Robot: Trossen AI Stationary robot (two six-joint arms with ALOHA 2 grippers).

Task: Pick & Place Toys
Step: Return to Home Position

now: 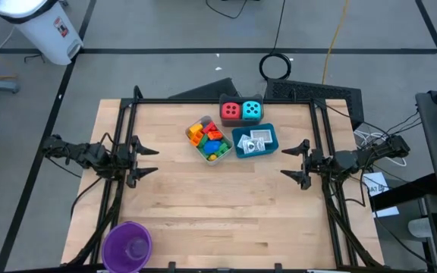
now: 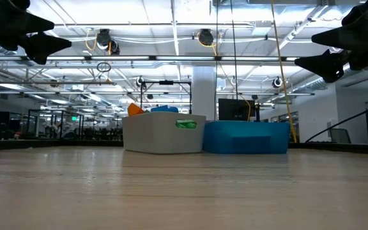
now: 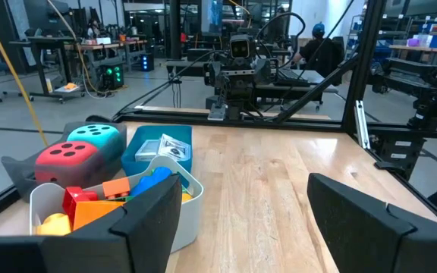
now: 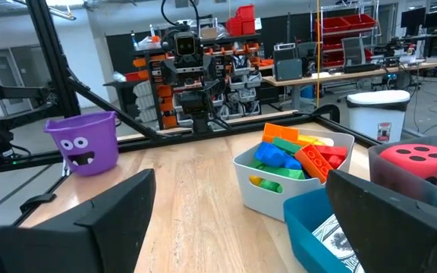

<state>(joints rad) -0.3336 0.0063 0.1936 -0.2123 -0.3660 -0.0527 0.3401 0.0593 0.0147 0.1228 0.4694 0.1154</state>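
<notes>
Wooden table [image 1: 218, 205], bricks [image 1: 208, 139] in grey bin [image 2: 161, 135], well apart from left gripper [image 1: 154, 161] and right gripper [image 1: 285, 161], both fingers apart, empty

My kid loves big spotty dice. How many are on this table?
2. The red die and the cyan die sit side by side at the table's far edge, just behind the grey bin and the blue bin. Another could hide under the bricks.

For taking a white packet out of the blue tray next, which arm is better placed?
Right, probably. The blue tray sits nearer the open right end effector; the grey bin of bricks stands between the tray and the left end effector.
</notes>
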